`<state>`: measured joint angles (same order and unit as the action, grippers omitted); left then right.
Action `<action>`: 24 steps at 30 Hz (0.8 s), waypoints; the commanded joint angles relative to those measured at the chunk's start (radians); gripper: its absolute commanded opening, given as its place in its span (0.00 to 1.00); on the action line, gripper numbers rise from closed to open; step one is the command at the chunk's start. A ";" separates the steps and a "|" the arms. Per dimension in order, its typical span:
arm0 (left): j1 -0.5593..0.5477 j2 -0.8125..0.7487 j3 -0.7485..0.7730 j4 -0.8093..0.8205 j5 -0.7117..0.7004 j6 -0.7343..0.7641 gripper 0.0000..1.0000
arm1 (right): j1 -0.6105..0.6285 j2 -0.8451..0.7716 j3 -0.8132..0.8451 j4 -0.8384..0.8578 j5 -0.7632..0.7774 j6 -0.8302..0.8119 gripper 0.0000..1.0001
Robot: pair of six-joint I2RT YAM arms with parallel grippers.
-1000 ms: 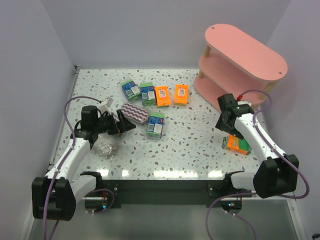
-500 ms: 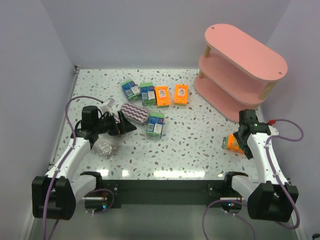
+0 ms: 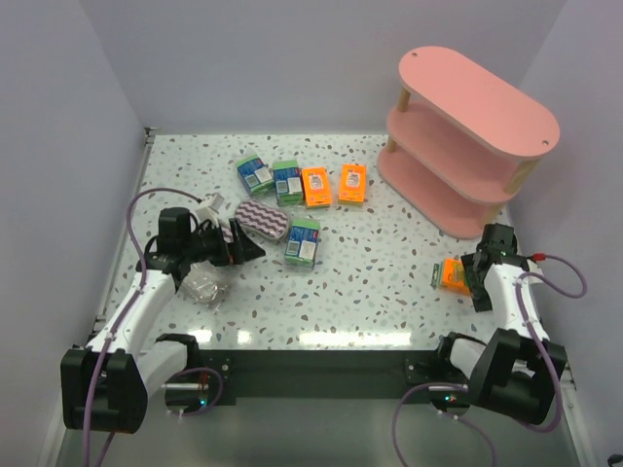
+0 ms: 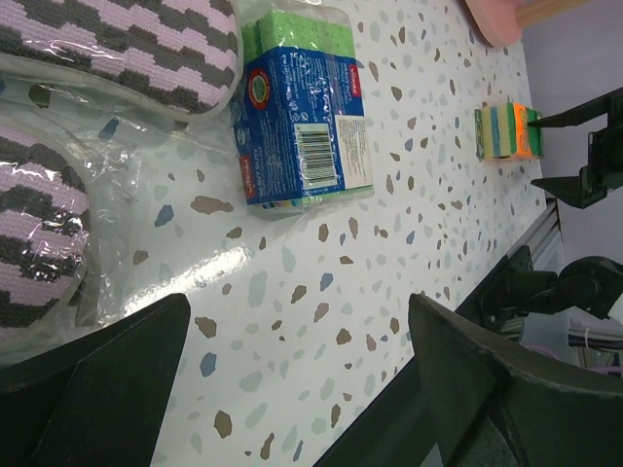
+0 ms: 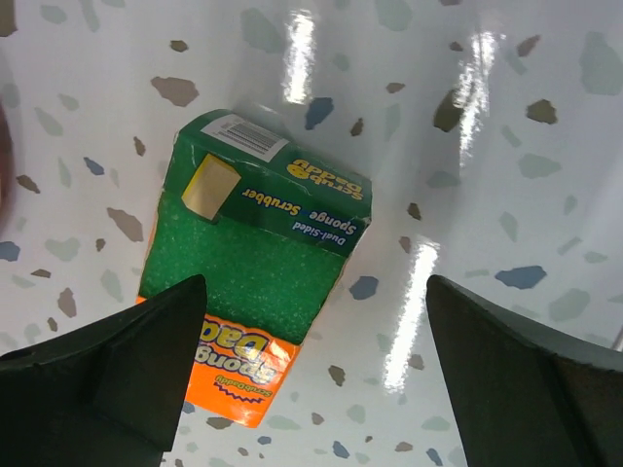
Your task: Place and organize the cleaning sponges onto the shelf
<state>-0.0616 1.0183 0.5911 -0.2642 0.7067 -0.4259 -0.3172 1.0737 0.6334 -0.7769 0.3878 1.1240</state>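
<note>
The pink shelf (image 3: 467, 126) stands at the back right. Two orange packs (image 3: 315, 186) (image 3: 352, 183) and two green-and-blue packs (image 3: 255, 173) (image 3: 287, 182) lie in a row mid-table. A purple zigzag sponge (image 3: 261, 219) (image 4: 127, 49) and a third green-and-blue pack (image 3: 303, 241) (image 4: 302, 136) lie in front of my left gripper (image 3: 243, 248) (image 4: 302, 389), which is open and empty. My right gripper (image 3: 475, 282) (image 5: 311, 370) is open just above an orange-and-green pack (image 3: 452, 275) (image 5: 253, 263), which lies towards its left finger.
A sponge in crumpled clear wrap (image 3: 201, 282) lies under my left arm; the left wrist view shows it as a second zigzag sponge (image 4: 34, 243). The table's front edge (image 4: 458, 321) is near. Walls close the left and back sides.
My right arm has swung away from the shelf, right and towards the near edge, and now hangs over the orange-and-green pack. My left arm has hardly moved.
</note>
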 commanded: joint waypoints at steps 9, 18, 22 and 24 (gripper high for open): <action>-0.006 -0.023 0.006 0.014 0.001 -0.002 1.00 | 0.013 0.221 -0.006 0.301 -0.288 -0.256 0.88; -0.007 -0.014 -0.004 0.057 0.036 -0.027 1.00 | 0.289 0.290 0.109 0.231 -0.417 -0.352 0.82; -0.050 0.009 0.010 0.101 0.045 -0.059 1.00 | 0.450 0.330 0.158 0.258 -0.414 -0.336 0.81; -0.115 0.032 0.032 0.109 0.019 -0.080 1.00 | 0.509 0.374 0.204 0.268 -0.405 -0.328 0.81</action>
<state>-0.1169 1.0294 0.5911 -0.2195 0.7124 -0.4667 0.1398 1.4094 0.7795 -0.4732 0.0040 0.8139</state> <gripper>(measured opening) 0.997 0.814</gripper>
